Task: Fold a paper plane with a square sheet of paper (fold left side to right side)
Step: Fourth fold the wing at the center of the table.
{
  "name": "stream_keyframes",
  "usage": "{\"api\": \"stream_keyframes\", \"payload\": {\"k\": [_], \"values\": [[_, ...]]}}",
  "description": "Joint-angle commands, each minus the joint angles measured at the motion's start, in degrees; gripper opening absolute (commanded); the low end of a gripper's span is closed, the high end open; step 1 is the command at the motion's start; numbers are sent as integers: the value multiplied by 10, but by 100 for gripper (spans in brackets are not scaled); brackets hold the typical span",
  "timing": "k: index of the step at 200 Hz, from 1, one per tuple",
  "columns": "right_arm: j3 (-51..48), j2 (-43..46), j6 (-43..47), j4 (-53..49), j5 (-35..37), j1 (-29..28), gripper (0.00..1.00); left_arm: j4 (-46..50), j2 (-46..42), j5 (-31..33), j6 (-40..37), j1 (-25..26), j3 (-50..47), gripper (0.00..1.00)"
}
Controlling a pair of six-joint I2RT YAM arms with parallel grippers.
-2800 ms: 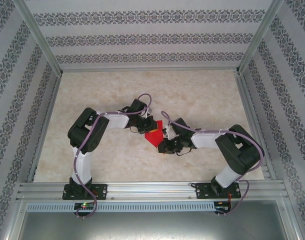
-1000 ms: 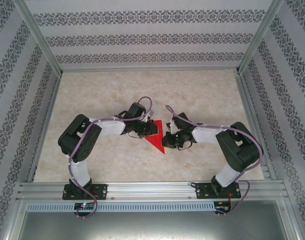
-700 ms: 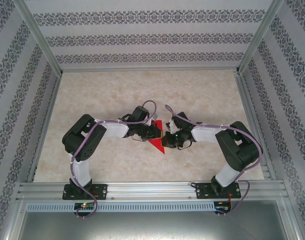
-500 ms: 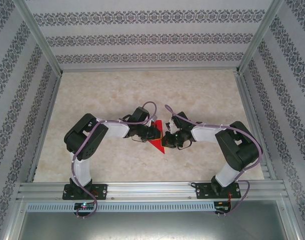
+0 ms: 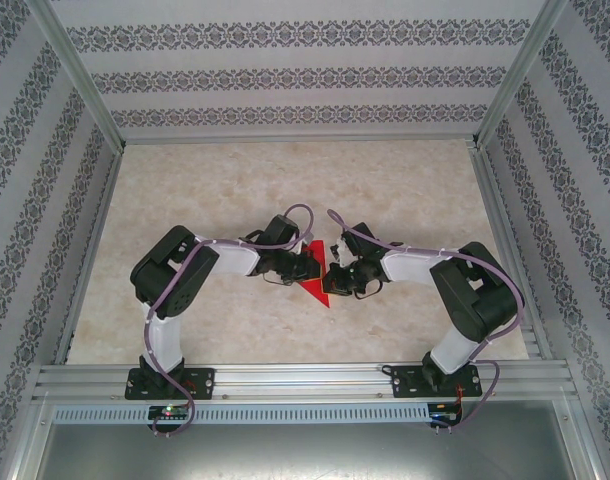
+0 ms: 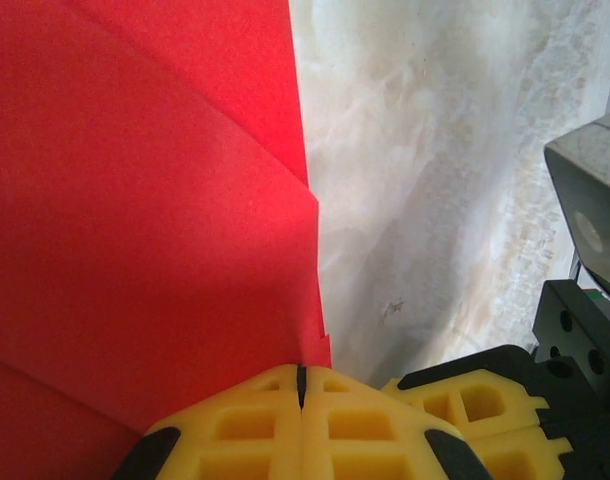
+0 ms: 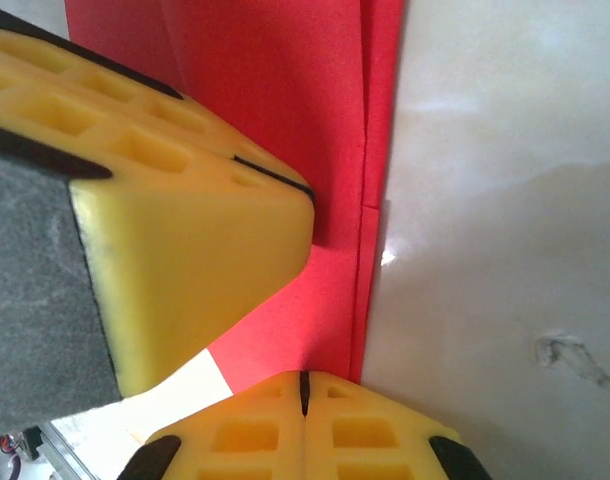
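Beige marbled worktop [image 5: 405, 190] spreads across the middle of the overhead view, boxed in by walls [image 5: 285, 80] papered with grey patterned stripes and edged with a metal frame [image 5: 305, 380] along the near side. From that near edge the left arm [image 5: 175, 275] and the right arm [image 5: 470, 290] bend inward, and their ends meet close together at the centre of the worktop.

Between them lies the red paper [image 5: 315, 285], flat on the worktop near its centre. It is folded to a four-sided shape whose point faces the near edge. From the left wrist, the paper [image 6: 135, 200] shows several overlapping layers with slanted fold lines and a straight edge on the right side, bare worktop beyond it.

The left pincer [image 6: 301, 385] has its yellow fingers pressed together, only a thin dark seam between them, and their tips sit at the paper's right edge. I cannot tell whether any paper is caught in that seam. The right pincer [image 7: 305, 390] is pressed together in the same way, its tips at the doubled edge of the paper. In the right wrist view the left pincer's yellow tip comes in from the left and rests over the red surface, just beside the right one.
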State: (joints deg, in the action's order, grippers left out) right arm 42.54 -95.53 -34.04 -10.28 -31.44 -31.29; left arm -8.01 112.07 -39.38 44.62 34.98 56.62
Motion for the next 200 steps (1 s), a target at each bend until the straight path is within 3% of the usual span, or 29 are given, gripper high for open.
{"api": "stream_keyframes", "payload": {"k": [1,200], "values": [[-27,-36,19,-100,71,-11,0,29,27,63,-43,-42,18,4],[-40,-22,14,-96,66,-16,0,76,116,4,-127,-181,169,7]]}}
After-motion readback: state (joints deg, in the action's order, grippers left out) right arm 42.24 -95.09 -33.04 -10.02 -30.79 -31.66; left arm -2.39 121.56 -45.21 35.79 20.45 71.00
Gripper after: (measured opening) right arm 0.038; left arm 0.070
